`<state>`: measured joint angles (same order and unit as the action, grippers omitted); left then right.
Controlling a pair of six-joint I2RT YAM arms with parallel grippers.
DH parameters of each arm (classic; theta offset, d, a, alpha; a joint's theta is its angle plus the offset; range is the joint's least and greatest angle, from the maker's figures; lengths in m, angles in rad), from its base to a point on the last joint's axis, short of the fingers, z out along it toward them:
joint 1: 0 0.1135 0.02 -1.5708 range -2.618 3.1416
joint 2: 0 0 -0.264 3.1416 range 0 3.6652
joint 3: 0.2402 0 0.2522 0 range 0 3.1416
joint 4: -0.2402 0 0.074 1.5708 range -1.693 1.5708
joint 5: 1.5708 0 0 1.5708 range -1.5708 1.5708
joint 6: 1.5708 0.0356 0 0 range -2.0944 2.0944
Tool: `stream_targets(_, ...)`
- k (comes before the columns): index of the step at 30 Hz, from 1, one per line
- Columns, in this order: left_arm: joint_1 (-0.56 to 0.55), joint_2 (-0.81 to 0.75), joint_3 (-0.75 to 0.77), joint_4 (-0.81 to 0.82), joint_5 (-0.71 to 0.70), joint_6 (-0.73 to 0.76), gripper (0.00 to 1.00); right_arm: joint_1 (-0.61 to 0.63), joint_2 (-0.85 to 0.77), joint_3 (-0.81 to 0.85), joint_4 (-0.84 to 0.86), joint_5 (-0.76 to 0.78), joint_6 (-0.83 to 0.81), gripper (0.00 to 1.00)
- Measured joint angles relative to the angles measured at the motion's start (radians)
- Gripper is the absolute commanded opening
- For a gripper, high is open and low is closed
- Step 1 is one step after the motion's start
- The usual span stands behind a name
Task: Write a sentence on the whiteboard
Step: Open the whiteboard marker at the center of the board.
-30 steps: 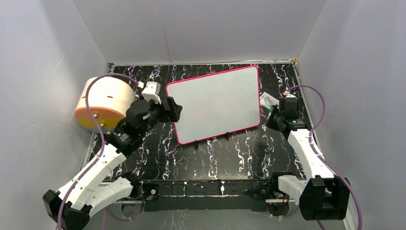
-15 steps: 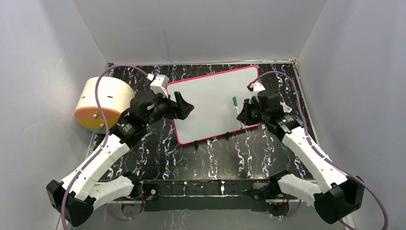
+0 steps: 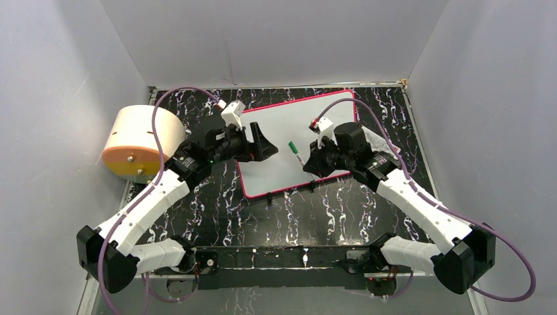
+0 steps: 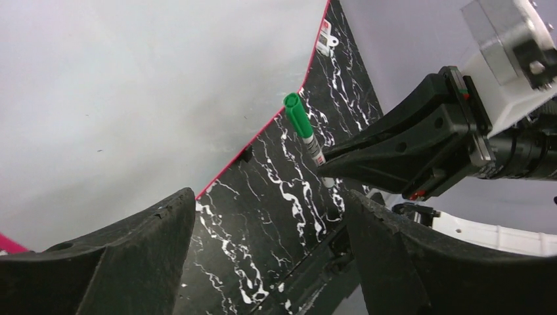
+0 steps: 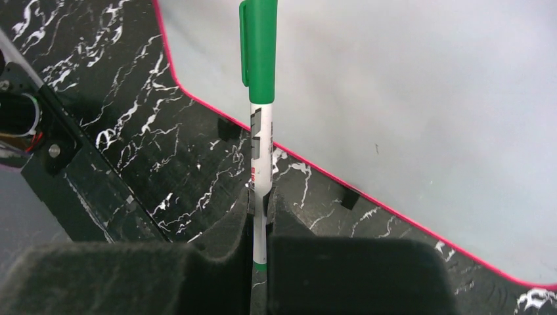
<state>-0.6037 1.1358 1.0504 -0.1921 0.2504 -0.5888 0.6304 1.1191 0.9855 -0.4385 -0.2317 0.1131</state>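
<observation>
The whiteboard (image 3: 289, 121) lies flat at the back middle of the table, with a pink-red rim and a blank face; no sentence shows on it. My right gripper (image 3: 307, 163) is shut on a white marker (image 3: 295, 150) with its green cap on, held above the board's near part. In the right wrist view the marker (image 5: 260, 98) sticks up from my shut gripper (image 5: 261, 197) over the whiteboard's near edge (image 5: 407, 98). My left gripper (image 3: 266, 148) is open and empty over the board's left edge. The left wrist view shows the marker (image 4: 303, 128) ahead of my open gripper (image 4: 270, 200).
A cream and orange cylinder (image 3: 140, 139) lies at the table's left edge. A small white packet (image 4: 323, 41) with a red mark lies by the middle of the board's right edge. Small black clips (image 3: 270, 196) stick out along the board's near rim. Grey walls close in three sides.
My right gripper has carried the marker from the table's right side leftward over the whiteboard. My left gripper has moved right, over the board's left edge.
</observation>
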Motion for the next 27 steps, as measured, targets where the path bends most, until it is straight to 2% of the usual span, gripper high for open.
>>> stream_targets(19, 0.0, 0.132, 0.013, 0.071, 0.13, -0.188, 0.41, 0.099, 0.045, 0.026, 0.097, -0.088, -0.143, 0.0)
stream_targets(24, 0.0, 0.153, 0.013, 0.088, 0.136, -0.21, 0.24, 0.103, 0.046, 0.026, 0.115, -0.095, -0.156, 0.0)
stream_targets(27, 0.0, 0.153, 0.013, 0.097, 0.136, -0.222, 0.06, 0.105, 0.046, 0.026, 0.129, -0.099, -0.166, 0.0)
